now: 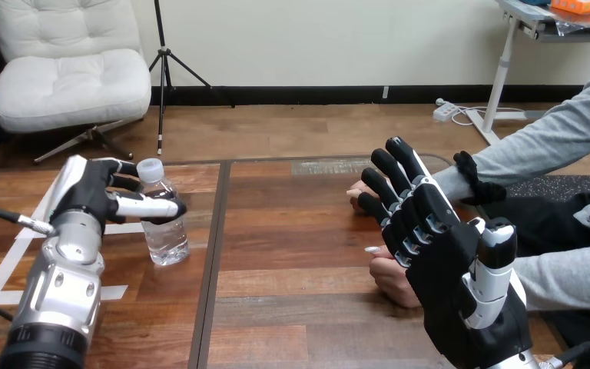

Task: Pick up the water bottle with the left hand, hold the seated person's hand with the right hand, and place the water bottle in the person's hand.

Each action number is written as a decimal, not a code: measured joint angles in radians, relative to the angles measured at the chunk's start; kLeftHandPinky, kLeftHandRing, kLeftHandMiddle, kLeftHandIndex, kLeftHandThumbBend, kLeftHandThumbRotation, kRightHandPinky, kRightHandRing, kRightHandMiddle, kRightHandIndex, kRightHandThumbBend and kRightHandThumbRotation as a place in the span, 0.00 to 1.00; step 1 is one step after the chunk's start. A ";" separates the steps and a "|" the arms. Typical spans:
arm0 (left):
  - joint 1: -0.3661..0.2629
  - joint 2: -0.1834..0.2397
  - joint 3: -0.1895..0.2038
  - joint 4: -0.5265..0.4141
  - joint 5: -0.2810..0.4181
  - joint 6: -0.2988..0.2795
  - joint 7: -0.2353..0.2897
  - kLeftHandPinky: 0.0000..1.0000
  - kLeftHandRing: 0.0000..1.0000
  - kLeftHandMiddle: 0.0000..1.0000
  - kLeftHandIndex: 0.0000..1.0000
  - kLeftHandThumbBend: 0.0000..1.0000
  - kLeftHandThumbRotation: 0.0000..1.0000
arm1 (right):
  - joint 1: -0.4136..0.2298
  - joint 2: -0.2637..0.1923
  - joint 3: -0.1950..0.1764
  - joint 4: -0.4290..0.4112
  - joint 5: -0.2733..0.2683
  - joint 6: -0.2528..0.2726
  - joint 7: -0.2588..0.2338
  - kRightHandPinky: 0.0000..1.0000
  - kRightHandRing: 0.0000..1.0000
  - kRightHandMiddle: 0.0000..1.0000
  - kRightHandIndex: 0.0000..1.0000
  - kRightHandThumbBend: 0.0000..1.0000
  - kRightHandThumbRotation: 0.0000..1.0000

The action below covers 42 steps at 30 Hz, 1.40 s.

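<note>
Left hand (92, 192): we see the fingers behind and the thumb in front, curled round the upper part of the water bottle (164, 231), just below its cap. One bottle, clear plastic, white cap on, upright, base on the bench (292, 254) at the left side. We cannot tell how full it is.

Right hand (445, 261): we see it flat, fingers straight and together, thumb up, holding nothing. It's at the bench's right side, in front of the person's hands, with its fingers stretched over them. We cannot tell whether it touches them.

We count two person's hands, both resting on the bench, grey sleeves coming in from the right. The person's farther hand (357, 192) peeks out past the robot's fingertips. The person's nearer hand (390, 278) lies beside the robot's palm. Both are well apart from the bottle.
</note>
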 measured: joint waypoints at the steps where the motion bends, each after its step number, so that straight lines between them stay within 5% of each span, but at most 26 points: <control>1: 0.000 0.000 0.000 0.000 -0.001 0.001 -0.004 0.65 0.74 0.76 0.74 0.94 0.00 | 0.000 0.000 0.000 0.000 0.000 0.000 0.000 1.00 1.00 1.00 1.00 0.99 1.00; 23: 0.000 0.000 0.015 0.004 -0.072 -0.033 -0.054 0.77 0.85 0.87 0.87 0.93 0.04 | 0.000 0.000 0.000 0.000 0.000 0.000 0.000 1.00 1.00 1.00 1.00 1.00 1.00; 42: -0.001 0.000 0.033 0.090 -0.151 -0.136 -0.069 0.83 0.88 0.88 0.90 0.94 0.08 | 0.000 0.000 0.000 0.000 0.000 0.000 -0.001 0.99 1.00 1.00 1.00 1.00 1.00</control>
